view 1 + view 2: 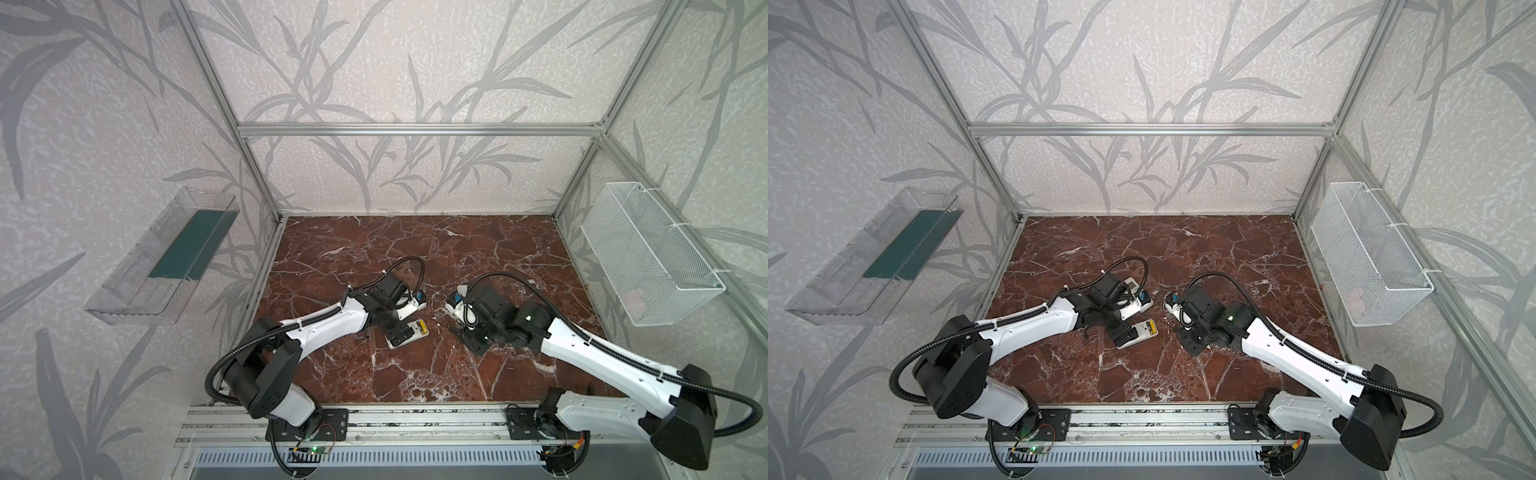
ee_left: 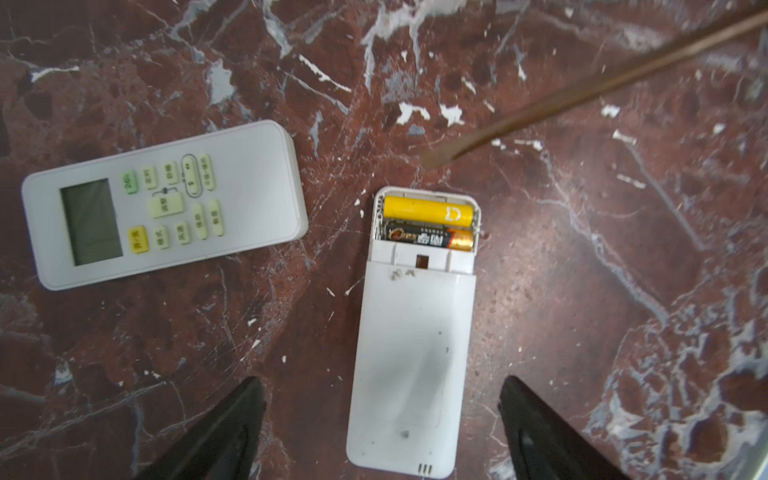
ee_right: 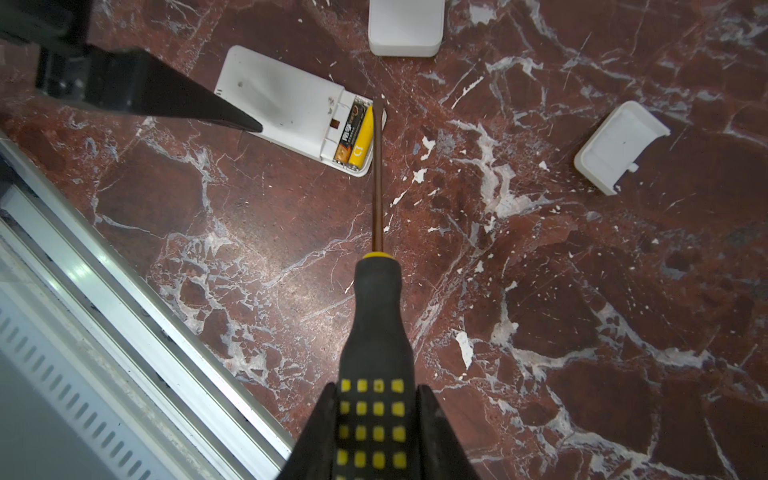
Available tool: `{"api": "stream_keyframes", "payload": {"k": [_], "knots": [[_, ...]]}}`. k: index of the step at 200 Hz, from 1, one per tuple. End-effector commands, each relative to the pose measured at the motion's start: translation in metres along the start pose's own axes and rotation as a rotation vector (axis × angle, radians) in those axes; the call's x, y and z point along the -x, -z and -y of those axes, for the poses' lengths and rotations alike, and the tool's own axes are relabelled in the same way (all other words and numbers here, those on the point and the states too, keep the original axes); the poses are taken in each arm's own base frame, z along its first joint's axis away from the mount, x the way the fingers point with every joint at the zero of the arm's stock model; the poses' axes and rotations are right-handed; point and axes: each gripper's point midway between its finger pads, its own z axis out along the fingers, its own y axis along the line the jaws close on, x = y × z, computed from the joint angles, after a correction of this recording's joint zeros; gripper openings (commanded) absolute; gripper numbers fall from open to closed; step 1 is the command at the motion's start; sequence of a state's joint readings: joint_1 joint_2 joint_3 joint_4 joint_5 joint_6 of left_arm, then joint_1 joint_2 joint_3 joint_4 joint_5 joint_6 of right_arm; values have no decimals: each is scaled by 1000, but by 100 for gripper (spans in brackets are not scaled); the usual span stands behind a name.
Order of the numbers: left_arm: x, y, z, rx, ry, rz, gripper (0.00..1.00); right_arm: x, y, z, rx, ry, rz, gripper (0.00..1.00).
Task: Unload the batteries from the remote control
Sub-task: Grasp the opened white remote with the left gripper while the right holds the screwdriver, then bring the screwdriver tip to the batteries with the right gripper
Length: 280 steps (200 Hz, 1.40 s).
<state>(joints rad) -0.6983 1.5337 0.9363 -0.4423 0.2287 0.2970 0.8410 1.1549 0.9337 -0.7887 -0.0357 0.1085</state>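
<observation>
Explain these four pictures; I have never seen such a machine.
Two robot arms stand at a marble table, each ending in a two-fingered claw. Two pictures look down from overhead; two come from cameras on the arms' wrists. The left claw is open above a white remote lying face down, its battery bay uncovered: a yellow battery and a black-and-gold battery sit inside. The right claw grips a screwdriver, tip near that bay. A second remote lies face up; a loose white cover lies apart.

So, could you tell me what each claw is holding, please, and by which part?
The right claw grips the screwdriver by its black-and-yellow handle. The left claw is open astride the face-down remote, holding nothing.
</observation>
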Motion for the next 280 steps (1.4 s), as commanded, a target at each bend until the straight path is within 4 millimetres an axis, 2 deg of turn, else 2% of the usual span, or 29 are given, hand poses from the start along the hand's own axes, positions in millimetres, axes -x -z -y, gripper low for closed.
{"api": "stream_keyframes", "payload": {"k": [1,22,37,100,116,130,153,190,218,280], "knots": [[-5,-3,13,-84,153,-51,89,2,7,-4,19,6,42,0],[-19,-13,9,-52,204,-88,92,-1,8,-4,21,8,60,0],[-22,-17,8,-40,215,-78,99,-2,8,-5,29,5,78,0],[-25,-24,12,-73,225,-125,100,0,10,-6,43,-16,129,0],[-27,-27,7,-33,235,-139,100,0,12,-6,44,-18,140,0],[-26,-30,-2,15,267,-150,99,0,14,-6,47,-19,146,0],[-23,-33,-3,18,317,-154,97,-2,15,-6,46,-18,150,0],[-22,-31,13,-4,327,-131,95,-1,16,-6,47,-4,156,0],[-28,-30,22,1,334,-105,95,0,16,-9,56,9,133,0],[-46,-36,13,91,380,-60,89,8,27,-4,9,52,53,0]]}}
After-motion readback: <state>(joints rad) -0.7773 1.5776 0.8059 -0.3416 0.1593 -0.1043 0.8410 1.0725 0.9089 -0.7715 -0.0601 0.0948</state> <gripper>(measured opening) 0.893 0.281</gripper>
